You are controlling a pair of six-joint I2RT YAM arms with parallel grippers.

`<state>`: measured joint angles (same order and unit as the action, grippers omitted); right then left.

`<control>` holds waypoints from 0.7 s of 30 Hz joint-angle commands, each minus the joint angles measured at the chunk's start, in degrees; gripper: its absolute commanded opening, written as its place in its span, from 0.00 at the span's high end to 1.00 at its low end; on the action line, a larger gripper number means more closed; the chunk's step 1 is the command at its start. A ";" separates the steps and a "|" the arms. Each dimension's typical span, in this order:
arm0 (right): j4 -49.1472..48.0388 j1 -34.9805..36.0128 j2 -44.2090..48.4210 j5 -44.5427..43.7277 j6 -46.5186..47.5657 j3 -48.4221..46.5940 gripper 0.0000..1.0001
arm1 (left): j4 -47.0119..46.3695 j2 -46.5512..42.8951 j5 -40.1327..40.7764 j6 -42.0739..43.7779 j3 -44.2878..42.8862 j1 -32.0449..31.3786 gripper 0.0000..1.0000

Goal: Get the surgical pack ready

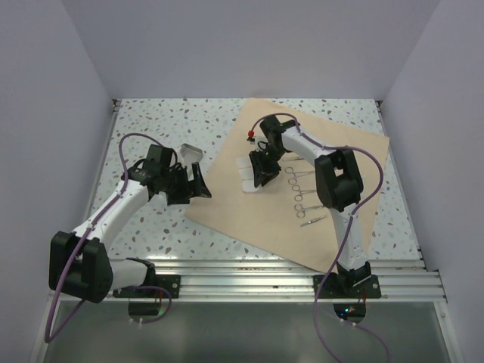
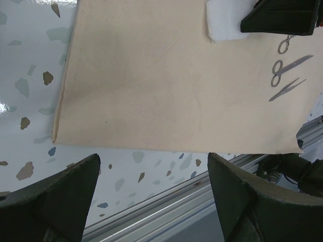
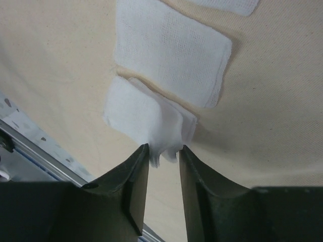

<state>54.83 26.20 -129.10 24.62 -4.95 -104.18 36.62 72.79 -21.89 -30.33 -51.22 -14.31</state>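
Right gripper: fingers pinched on the raised corner of one gauze square.
Second gauze: flat, just beside the pinched one.
Wrap sheet: askew on the table, near corner at the rail.
Instruments: in a row on the sheet, right of the gauze.
Tray: on bare table beyond the sheet's left edge.
Left gripper: jaws wide apart, empty, over that edge.

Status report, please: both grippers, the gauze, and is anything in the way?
Left gripper open, empty, at wrap sheet edge. Right gripper shut on gauze square on the sheet. Instruments lie beside, not blocking.
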 commanded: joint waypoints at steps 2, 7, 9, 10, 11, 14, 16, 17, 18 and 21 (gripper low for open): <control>1.86 -0.18 2.45 -2.03 0.56 -1.29 0.61 | -0.67 -0.11 -1.31 1.41 -1.95 0.42 0.09; 1.77 -0.18 1.39 -2.30 0.56 -1.64 0.53 | -0.85 -0.63 -1.40 1.15 -1.60 0.42 0.09; 1.69 -0.27 0.70 -2.21 0.56 -2.16 0.49 | -0.85 -0.81 -1.40 0.97 -1.43 0.42 0.09; 1.95 -0.18 0.34 -2.12 0.64 -2.34 0.49 | -0.85 -0.90 -1.31 0.97 -1.34 0.51 0.09; 1.86 -0.18 0.25 -1.95 0.56 -2.86 0.49 | -0.85 -0.99 -1.31 0.88 -1.25 0.42 0.09; 1.60 -0.27 -0.54 -1.68 0.38 -3.31 0.49 | -0.85 -1.16 -1.23 0.88 -1.25 0.42 0.09; 1.69 -0.27 -1.07 -1.68 0.38 -3.57 0.49 | -0.85 -1.16 -1.23 0.88 -1.16 0.42 0.09; 1.51 -0.18 -1.07 -1.68 0.38 -3.75 0.50 | -0.85 -1.16 -1.23 0.88 -1.16 0.42 0.09; 1.42 -0.27 -1.33 -1.60 0.29 -3.57 0.50 | -0.85 -1.25 -1.23 0.88 -1.16 0.42 0.09; 1.16 -0.01 -1.86 -1.42 0.29 -3.31 0.51 | -0.94 -1.25 -1.23 0.71 -0.99 0.42 0.09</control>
<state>55.31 26.20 -129.75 23.33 -4.89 -105.84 36.62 72.77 -22.15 -30.37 -51.22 -14.31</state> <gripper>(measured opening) 0.498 0.908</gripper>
